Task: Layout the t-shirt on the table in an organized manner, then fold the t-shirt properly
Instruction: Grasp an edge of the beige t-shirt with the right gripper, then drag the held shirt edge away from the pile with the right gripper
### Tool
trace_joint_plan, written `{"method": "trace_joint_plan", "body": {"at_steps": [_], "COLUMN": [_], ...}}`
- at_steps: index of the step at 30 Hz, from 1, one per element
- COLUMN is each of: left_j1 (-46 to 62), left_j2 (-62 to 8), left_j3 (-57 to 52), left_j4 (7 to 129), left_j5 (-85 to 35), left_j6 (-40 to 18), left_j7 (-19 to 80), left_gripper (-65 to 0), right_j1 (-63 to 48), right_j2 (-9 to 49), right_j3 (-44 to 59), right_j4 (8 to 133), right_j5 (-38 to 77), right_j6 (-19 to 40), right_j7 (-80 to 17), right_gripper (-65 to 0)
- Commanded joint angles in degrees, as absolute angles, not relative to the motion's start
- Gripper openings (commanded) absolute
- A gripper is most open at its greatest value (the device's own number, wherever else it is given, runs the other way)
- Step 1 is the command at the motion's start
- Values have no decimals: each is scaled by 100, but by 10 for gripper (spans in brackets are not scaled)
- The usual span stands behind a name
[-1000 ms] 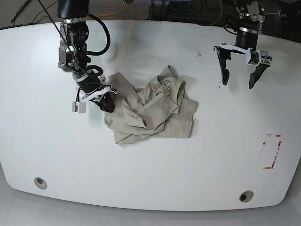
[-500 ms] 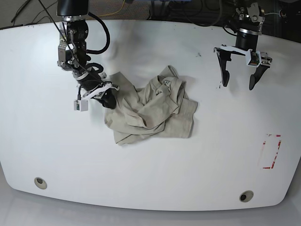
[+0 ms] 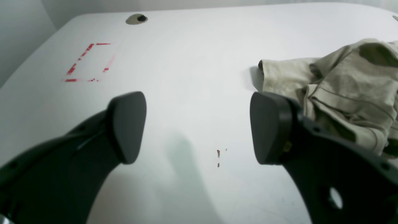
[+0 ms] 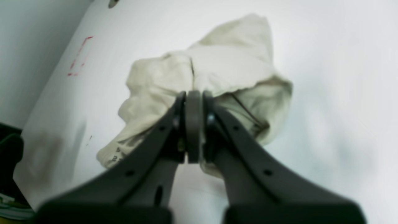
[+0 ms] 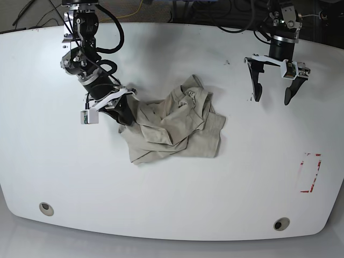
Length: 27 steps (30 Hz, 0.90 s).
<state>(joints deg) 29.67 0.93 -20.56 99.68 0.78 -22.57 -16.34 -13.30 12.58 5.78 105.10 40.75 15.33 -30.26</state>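
White and glossy, the one surface (image 5: pixel 172 183) carries everything, with two round holes (image 5: pixel 46 208) near its front edge and one red tape rectangle (image 5: pixel 310 172). One beige t-shirt (image 5: pixel 177 126) lies crumpled near the middle. My right hand (image 5: pixel 124 115) is pinched tight on the shirt's edge. My left hand (image 5: pixel 272 95) hangs wide above bare surface, well apart from the shirt, holding nothing.

bare table (image 5: pixel 177 188) all around crumpled t-shirt (image 5: pixel 177 126)
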Motion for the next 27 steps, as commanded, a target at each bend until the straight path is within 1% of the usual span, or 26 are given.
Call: {"method": "trace_joint_plan", "body": {"at_steps": [1, 6, 12, 17, 24, 27], "left_j1": [2976, 3011, 3002, 2923, 2747, 2738], "left_j2": [-48, -374, -400, -400, -365, -365], "left_j3": [-1903, -1385, -954, -629, -470, -382], "left_j4": [10053, 10062, 10062, 10079, 10079, 10079], "left_j5": [22, 268, 321, 312, 312, 321], "left_j6": [-2352, -2510, -2519, -2519, -2519, -2519], "left_j7": [-1815, -1815, -1798, -1332, -1051, -1051], "left_gripper": [-169, -166, -163, -163, -165, -165], "right_j1": [-1279, -1270, -1226, -1200, -1103, -963], "right_j2": [1385, 1420, 1552, 1560, 1815, 2035], "right_j3": [611, 611, 620, 620, 725, 734], "right_j4": [10782, 10888, 10870, 10958, 11178, 11248], "right_j5": [4145, 4145, 4136, 4136, 4066, 4075], "right_j6": [1578, 1578, 1578, 1578, 1569, 1569], "right_j7": [-2879, -2879, -2870, -2870, -2879, -2879], "right_gripper": [-650, -650, -650, -650, -650, -650]}}
